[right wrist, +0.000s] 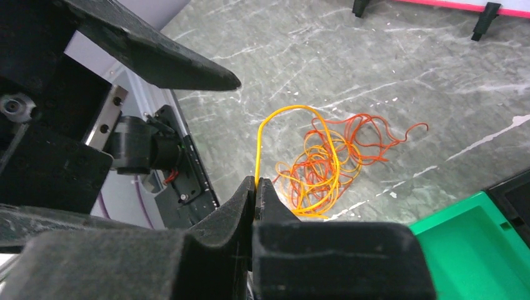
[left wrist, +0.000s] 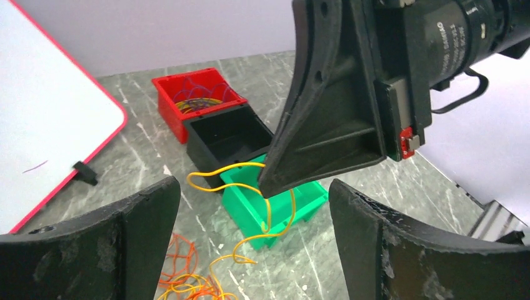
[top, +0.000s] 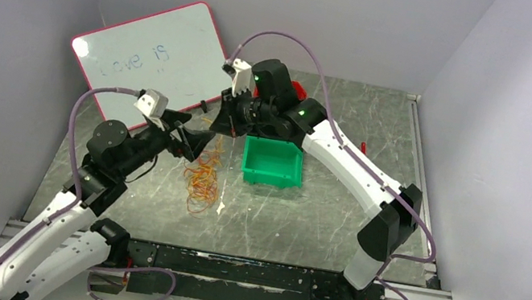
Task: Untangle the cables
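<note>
Nearest the arm bases, the left gripper (top: 195,137) hovers above the grey marbled table (top: 316,224). Its jaws are spread wide and hold nothing. Just below and beyond it, the cables (top: 203,176) lie on the table as a loose clump of thin orange, yellow and reddish loops, just left of the green bin (top: 273,162).

The right gripper (right wrist: 256,187) hangs over the far edge of that clump. Its jaws are pressed fully together on a single yellow strand (right wrist: 257,159). The strand rises in an arc from the pinch and trails back down into the tangle.

A black bin (left wrist: 228,134) stands behind the green one and touches it. A red bin (left wrist: 194,100) behind that has a few coloured loops inside.

Small white print on the right arm's wrist motor (left wrist: 450,37) is too fine to read. Farthest back, a red-framed whiteboard (top: 152,57) leans on its feet, with faint blue handwriting that reads "Love is".
</note>
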Controlling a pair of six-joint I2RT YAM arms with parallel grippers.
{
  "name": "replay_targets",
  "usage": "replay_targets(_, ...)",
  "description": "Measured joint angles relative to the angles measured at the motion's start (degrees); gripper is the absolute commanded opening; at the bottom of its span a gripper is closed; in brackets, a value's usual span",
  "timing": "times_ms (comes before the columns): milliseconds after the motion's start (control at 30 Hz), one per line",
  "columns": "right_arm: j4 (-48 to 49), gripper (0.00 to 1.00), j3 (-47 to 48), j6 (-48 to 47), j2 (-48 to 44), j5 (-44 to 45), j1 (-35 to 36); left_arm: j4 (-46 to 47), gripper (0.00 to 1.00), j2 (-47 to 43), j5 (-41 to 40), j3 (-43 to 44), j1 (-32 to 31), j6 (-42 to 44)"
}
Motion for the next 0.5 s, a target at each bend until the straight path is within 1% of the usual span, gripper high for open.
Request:
replay_targets(167, 1.0, 0.0, 0.0, 2.0, 0.0, -1.0, -0.2, 4.6, 0.93, 2.1, 4.3, -1.6, 0.0, 0.0)
replay_targets(500, 3.9, 0.0, 0.0, 5.3, -1.0, -4.0, -0.2, 10.5, 0.93, 4.7, 7.4, -8.0, 0.0, -2.4)
